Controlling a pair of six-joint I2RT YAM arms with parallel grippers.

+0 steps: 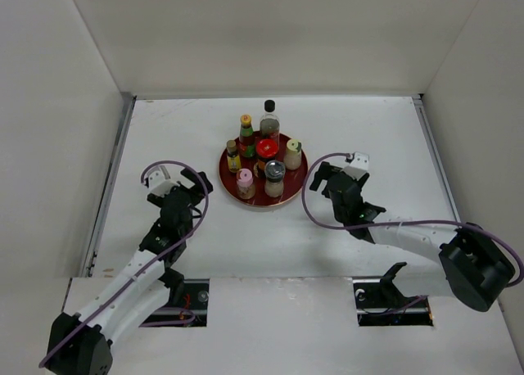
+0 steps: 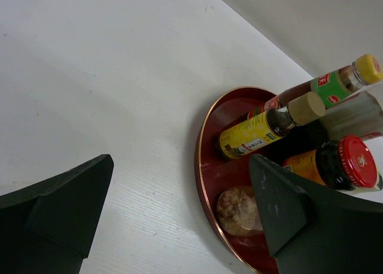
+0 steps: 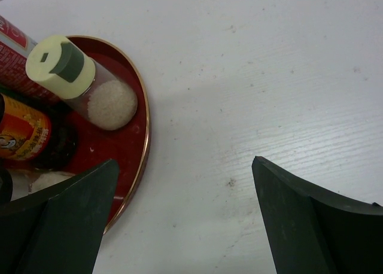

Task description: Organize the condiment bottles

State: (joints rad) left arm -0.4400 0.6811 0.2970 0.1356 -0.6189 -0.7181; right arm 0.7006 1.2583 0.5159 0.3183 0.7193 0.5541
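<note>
While wide, left claw (image 2: 181,165) and right claw (image 3: 184,163) beside glossy round tray (image 1: 291,188) of bottles (image 1: 266,152)

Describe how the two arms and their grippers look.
The left arm and right arm have white links, black joints and a looping purple cable. The left gripper and right gripper are black, with broad wedge-shaped fingers.

I see seven small bottles (image 1: 266,149) standing up, close together at the red tray (image 1: 282,200). The black-capped bottle (image 1: 269,107) is farthest back.
</note>
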